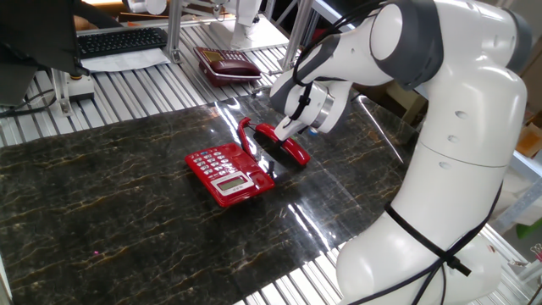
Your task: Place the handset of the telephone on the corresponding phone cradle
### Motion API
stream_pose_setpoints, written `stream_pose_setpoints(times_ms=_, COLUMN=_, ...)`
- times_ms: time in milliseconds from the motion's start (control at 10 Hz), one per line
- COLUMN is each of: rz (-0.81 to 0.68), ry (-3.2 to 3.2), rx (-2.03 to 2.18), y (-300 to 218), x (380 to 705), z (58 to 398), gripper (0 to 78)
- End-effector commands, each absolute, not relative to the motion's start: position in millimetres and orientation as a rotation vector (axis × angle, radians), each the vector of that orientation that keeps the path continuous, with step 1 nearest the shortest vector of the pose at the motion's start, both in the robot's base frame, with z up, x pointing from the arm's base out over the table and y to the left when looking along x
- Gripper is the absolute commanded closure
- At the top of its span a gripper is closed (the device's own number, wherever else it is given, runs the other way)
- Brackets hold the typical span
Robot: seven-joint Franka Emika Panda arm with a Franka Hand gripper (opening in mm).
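Note:
The bright red telephone (229,174) with white-grey keys and a small grey display lies on the black marble mat. Its cradle strip (259,175) runs along its right side and holds nothing. The red handset (286,146) lies flat on the mat just right of the telephone. Its red cord (246,134) loops back to the base. My gripper (286,127) hangs just over the middle of the handset. Its fingers look wide apart and hold nothing.
A dark maroon phone (227,64) sits on the slatted metal table behind the mat. A black keyboard (120,40) lies at the back left. My arm's big white body (457,169) fills the right side.

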State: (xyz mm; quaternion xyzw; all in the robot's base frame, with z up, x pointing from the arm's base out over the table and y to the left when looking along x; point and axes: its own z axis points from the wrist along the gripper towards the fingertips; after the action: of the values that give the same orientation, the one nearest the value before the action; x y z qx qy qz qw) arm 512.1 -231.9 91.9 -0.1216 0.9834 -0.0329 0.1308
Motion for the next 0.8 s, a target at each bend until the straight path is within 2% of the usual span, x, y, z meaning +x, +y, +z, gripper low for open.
stream_pose_setpoints(times_ms=100, rz=-0.085, ry=2.855, rx=-0.349, y=-231.3, x=513.6, z=93.8, gripper=0.1)
stream_pose_setpoints(times_ms=500, rz=-0.086, ry=2.864, rx=-0.35, y=-229.1, x=514.9, z=94.6, gripper=0.1)
stream_pose_setpoints(times_ms=800, rz=-0.023, ry=2.939, rx=-0.312, y=-229.1, x=514.9, z=94.6, gripper=0.1)
